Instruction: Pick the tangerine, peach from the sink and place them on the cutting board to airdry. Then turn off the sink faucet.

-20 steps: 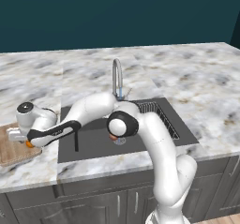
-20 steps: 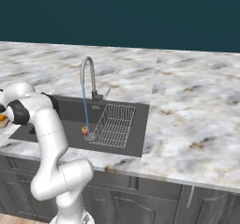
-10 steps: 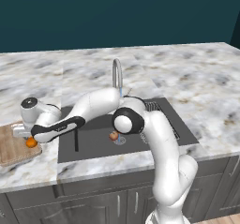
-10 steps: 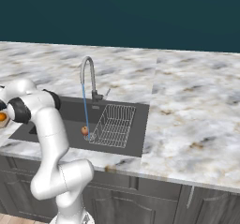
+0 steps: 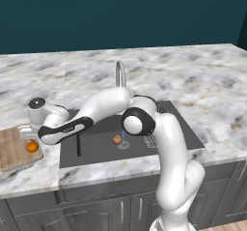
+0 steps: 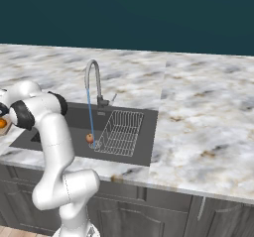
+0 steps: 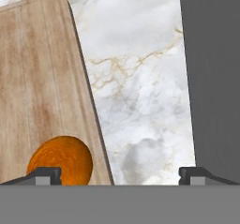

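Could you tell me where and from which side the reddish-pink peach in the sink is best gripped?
Probably across the widest middle of the reddish-pink round peach, descending from above: it sits low on the dark grey sink floor, beside the wire rack.

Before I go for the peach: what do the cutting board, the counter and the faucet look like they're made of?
Cutting board: looks like light wood, matte, with lengthwise grain stripes. Counter: looks like marble or similar stone, white-grey with tan veins, smooth; could be an imitation. Faucet: likely metal, plain silver-grey with a soft sheen, water running from its spout.
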Robot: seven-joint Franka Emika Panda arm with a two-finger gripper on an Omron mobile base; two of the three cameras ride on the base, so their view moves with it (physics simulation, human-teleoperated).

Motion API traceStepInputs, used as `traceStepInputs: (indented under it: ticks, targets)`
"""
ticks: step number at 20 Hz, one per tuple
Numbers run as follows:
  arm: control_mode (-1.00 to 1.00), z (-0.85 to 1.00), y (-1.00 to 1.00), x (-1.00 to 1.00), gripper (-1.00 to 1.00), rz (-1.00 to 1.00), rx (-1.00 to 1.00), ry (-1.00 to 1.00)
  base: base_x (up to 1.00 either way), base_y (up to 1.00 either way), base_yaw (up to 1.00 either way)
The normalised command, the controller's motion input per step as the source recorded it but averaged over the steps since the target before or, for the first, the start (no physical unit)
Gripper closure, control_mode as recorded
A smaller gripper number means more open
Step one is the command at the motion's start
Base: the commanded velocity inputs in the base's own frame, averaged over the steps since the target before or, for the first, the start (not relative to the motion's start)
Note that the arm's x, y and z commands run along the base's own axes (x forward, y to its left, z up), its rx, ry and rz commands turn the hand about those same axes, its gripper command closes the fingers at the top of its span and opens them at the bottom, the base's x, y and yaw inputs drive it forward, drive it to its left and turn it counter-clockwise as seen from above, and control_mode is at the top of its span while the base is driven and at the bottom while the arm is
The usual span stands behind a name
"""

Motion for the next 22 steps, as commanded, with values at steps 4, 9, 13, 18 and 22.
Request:
traceStepInputs:
  ticks: [4, 9, 13, 18, 22]
  targets:
    - [-1.0, 0.02, -0.35, 0.0, -1.0, 0.0, 0.0, 0.0, 0.0, 0.0, 0.0]
    - [-1.0, 0.0, -0.41, 0.0, -1.0, 0.0, 0.0, 0.01, 0.0, 0.0, 0.0]
    - [-1.0, 0.0, -0.42, 0.0, -1.0, 0.0, 0.0, 0.01, 0.0, 0.0, 0.0]
    - [-1.0, 0.0, -0.39, 0.0, -1.0, 0.0, 0.0, 0.0, 0.0, 0.0, 0.0]
    - [-1.0, 0.0, -0.36, 0.0, -1.0, 0.0, 0.0, 0.0, 0.0, 0.0, 0.0]
